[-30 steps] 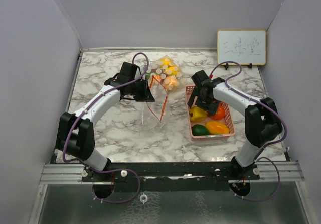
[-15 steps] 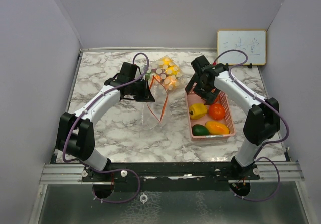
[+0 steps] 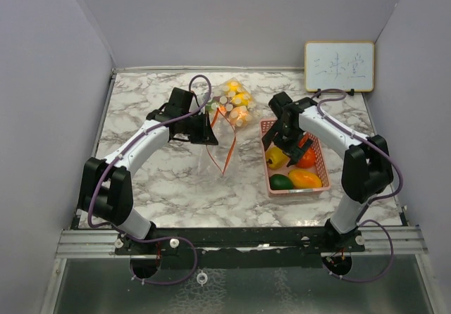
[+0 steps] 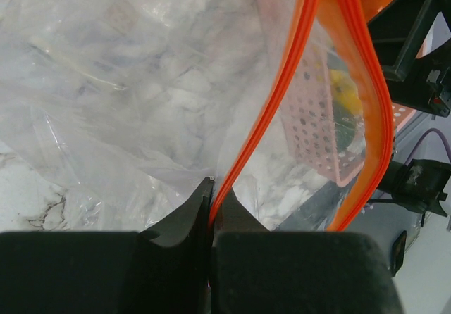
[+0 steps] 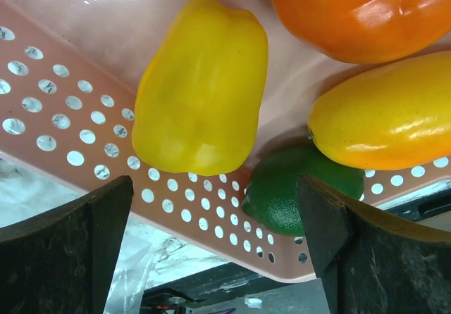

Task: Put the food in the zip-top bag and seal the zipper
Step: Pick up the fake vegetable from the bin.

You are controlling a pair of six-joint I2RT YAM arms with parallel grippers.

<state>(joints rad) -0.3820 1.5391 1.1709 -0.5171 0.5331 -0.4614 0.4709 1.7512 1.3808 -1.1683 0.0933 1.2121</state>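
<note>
Right wrist, glossy yellow pepper point(image 5: 201, 85), perforated basket point(image 5: 63, 117)

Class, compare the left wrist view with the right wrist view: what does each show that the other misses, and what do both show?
Left wrist only: the left fingers shut on the orange zipper strip of the clear bag. Right wrist only: the open right fingers and a yellow-orange fruit. Both: the pink basket, its yellow pepper, blurred through the bag in the left view, and the marble table.
</note>
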